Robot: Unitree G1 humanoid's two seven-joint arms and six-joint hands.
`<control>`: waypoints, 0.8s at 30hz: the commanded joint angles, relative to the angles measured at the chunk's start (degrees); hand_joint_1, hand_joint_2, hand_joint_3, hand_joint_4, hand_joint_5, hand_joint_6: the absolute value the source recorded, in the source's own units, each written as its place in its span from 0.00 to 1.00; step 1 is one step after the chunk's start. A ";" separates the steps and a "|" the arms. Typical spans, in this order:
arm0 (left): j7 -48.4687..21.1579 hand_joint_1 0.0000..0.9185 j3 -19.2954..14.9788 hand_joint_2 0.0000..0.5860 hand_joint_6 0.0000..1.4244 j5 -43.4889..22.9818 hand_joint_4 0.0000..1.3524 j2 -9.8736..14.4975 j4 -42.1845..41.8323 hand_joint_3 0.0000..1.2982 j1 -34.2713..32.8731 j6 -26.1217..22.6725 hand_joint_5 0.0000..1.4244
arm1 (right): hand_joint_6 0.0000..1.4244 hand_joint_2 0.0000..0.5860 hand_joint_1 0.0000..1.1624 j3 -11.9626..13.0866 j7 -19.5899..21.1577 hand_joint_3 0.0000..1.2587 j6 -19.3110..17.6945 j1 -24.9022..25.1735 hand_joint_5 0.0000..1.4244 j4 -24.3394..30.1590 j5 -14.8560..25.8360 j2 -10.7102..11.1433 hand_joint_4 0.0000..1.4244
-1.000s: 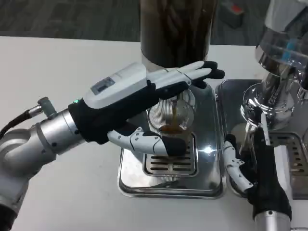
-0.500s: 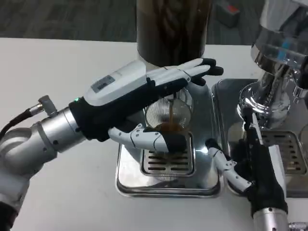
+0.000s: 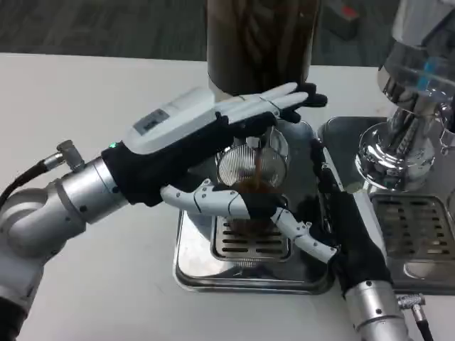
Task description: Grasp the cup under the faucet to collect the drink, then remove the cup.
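Two hands flank your upright ribbed glass cup [image 3: 257,165] on the drip tray's [image 3: 192,266] grate: left hand [image 3: 213,142] above it at the faucet, right hand [image 3: 334,227] alongside, fingers spread, empty.

Right robot hand [image 3: 334,224] moved left toward cup [image 3: 254,174].

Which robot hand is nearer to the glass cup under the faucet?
Right. The left robot hand is at the faucet, above the cup. The right robot hand lies just beside it on the tray.
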State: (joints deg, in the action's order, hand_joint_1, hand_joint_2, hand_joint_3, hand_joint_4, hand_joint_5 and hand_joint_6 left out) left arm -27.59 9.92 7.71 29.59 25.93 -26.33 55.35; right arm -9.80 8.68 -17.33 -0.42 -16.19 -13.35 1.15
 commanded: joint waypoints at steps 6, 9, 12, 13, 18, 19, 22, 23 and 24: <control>6.45 0.00 -4.22 0.24 0.05 2.89 0.00 0.29 1.95 0.04 1.72 -1.90 0.10 | 0.00 0.38 0.59 0.52 -0.57 0.00 0.13 1.14 0.00 -1.62 0.36 -0.50 0.00; 9.01 0.00 -6.52 0.25 0.04 2.58 0.00 0.29 2.64 0.04 2.42 -2.35 0.09 | 0.00 0.38 0.59 0.54 -0.49 0.00 0.02 1.11 0.00 -2.00 0.36 -0.66 0.00; 11.37 0.00 -9.06 0.26 0.04 1.78 0.00 0.31 3.40 0.04 3.76 -2.72 0.09 | 0.00 0.39 0.59 0.53 -0.59 0.00 -0.13 0.82 0.00 -2.04 0.59 -0.85 0.00; 11.97 0.00 -9.84 0.26 0.03 1.17 0.00 0.25 4.03 0.04 4.39 -2.80 0.09 | 0.00 0.39 0.59 0.52 -0.49 0.00 -0.28 0.63 0.00 -1.93 0.62 -0.94 0.00; 14.66 0.00 -12.83 0.27 0.02 0.86 0.00 0.43 6.63 0.00 7.35 -3.14 0.07 | 0.01 0.39 0.59 0.61 -0.03 0.00 -0.67 0.31 0.00 -1.90 0.74 -1.35 0.00; 15.03 0.00 -13.23 0.27 0.02 0.95 0.00 0.54 6.94 0.00 7.96 -3.25 0.07 | 0.01 0.39 0.59 0.62 0.10 0.00 -0.76 0.27 0.00 -1.88 0.66 -1.40 0.00; 15.52 0.00 -14.02 0.27 0.01 0.92 0.00 0.60 7.70 0.00 9.96 -4.01 0.06 | 0.02 0.39 0.60 0.62 0.19 0.00 -0.91 0.16 0.00 -1.65 0.41 -1.47 0.00; 15.66 0.00 -14.15 0.27 0.01 0.98 0.00 0.58 7.90 0.00 10.60 -4.26 0.06 | 0.02 0.39 0.60 0.57 0.06 0.00 -0.96 0.16 0.00 -1.61 0.39 -1.44 0.00; 15.84 0.00 -14.21 0.27 0.01 1.18 0.00 0.58 8.38 0.00 11.48 -4.60 0.06 | 0.02 0.39 0.60 0.52 -0.03 0.00 -0.98 0.16 0.00 -1.56 0.37 -1.43 0.00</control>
State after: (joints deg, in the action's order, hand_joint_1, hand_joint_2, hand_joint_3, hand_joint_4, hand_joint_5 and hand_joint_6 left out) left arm -12.69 -3.80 9.02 29.89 33.12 -16.98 51.79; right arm -9.55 8.32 -17.45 0.03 -17.81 -13.12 -0.04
